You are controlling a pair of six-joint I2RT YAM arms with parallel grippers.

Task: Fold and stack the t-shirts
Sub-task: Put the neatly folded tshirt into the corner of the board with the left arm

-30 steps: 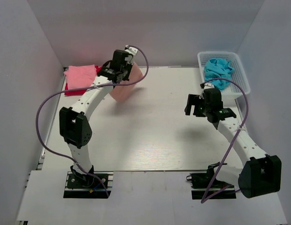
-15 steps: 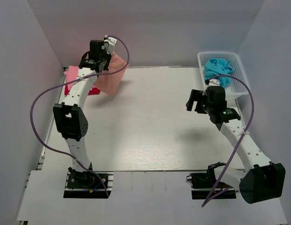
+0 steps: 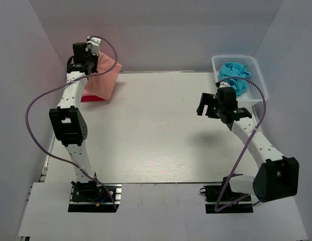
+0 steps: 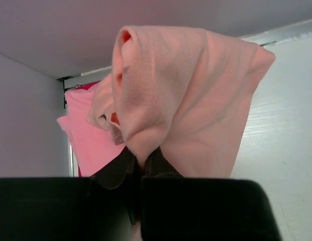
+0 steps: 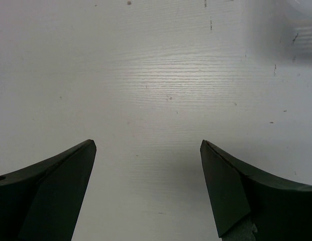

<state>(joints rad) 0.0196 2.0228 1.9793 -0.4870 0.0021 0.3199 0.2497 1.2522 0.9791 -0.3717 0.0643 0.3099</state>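
My left gripper [image 3: 88, 68] is shut on the folded salmon-orange t-shirt [image 3: 104, 78], holding it up at the far left corner, over the stack there. In the left wrist view the salmon-orange t-shirt [image 4: 191, 100] hangs from my pinched fingers [image 4: 115, 168], with the light pink t-shirt [image 4: 88, 135] lying below it. A red t-shirt [image 3: 90, 98] peeks out under the stack. My right gripper [image 3: 207, 104] is open and empty above bare table, near the basket; its fingers [image 5: 55, 186] stand wide apart. A turquoise-blue t-shirt [image 3: 234, 75] lies crumpled in the basket.
The white lattice basket [image 3: 260, 83] stands at the far right corner. Grey walls close in the table at the back and both sides. The white table [image 3: 156, 135] lies between the arms.
My left arm has swung left and back, carrying the salmon-orange t-shirt from the back middle-left to over the stack in the far left corner. My right gripper has shifted slightly back.
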